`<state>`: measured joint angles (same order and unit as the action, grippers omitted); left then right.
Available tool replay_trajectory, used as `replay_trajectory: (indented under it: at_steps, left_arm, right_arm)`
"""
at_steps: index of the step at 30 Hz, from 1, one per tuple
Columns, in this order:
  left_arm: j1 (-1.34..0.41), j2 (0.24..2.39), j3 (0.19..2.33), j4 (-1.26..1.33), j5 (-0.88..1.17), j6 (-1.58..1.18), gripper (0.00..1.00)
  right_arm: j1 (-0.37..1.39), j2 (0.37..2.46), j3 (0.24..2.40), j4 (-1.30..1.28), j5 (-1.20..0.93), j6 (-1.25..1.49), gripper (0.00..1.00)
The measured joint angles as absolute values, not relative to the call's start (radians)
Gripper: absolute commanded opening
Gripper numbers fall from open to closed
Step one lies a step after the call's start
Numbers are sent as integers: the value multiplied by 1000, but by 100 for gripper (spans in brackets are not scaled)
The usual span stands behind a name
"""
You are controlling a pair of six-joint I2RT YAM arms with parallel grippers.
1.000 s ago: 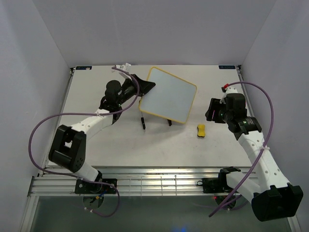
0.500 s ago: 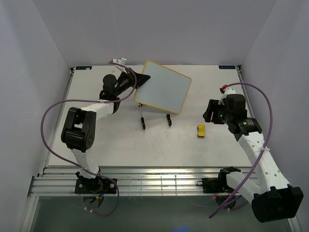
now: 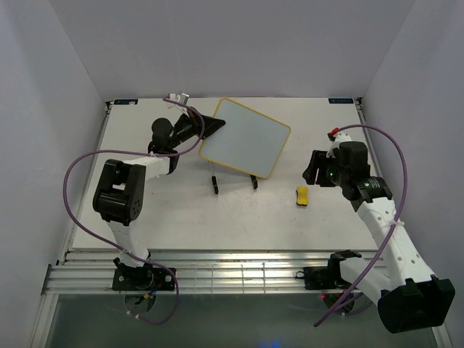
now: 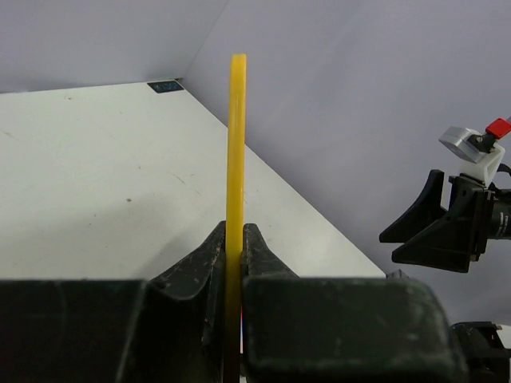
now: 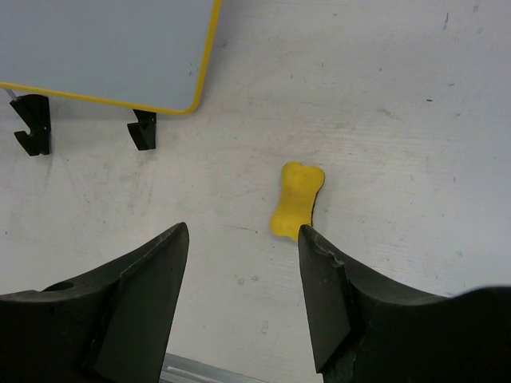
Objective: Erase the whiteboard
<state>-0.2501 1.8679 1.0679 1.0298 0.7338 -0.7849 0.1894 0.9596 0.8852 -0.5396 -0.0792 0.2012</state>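
Observation:
The whiteboard [image 3: 245, 138], blank white with a thin yellow frame, is held tilted in the air above the black wire stand [image 3: 215, 183]. My left gripper [image 3: 210, 125] is shut on its left edge. In the left wrist view only the board's yellow edge [image 4: 236, 144] shows, upright and pinched in the left gripper [image 4: 233, 239]. My right gripper [image 3: 313, 168] is open and empty, hovering over the table. In the right wrist view the right gripper [image 5: 242, 231] has the yellow eraser [image 5: 297, 199] just beyond its right finger, and the board's corner [image 5: 104, 48] lies at the upper left.
The eraser [image 3: 302, 196] lies on the white table to the right of the stand. The stand's two black feet [image 5: 32, 124] rest below the board. Grey walls close in the back and both sides. A metal rail runs along the near edge [image 3: 239, 272].
The left gripper has lowered the whiteboard a little and shifted it slightly left and toward the back. The right gripper has edged slightly left. The eraser has not moved.

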Motion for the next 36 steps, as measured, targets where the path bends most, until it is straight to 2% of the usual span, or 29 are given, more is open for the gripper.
replay_trajectory:
  at_steps: [9,19,28,36]
  left_arm:
    - [-220,1882,1028,1067,785,-777,0]
    - [-183,1966,1077,1092,884,-719,0]
    - [-147,1987,968,1308,937,-702,0]
    - [-99,2020,924,1347,952,-696,0]
  right_arm:
    - [189,966,870,-522,-99,200,63]
    - [189,966,869,-519,-123,198,63]
    - [190,966,869,-503,-147,197,63]
    - [190,966,869,-497,-168,197,63]
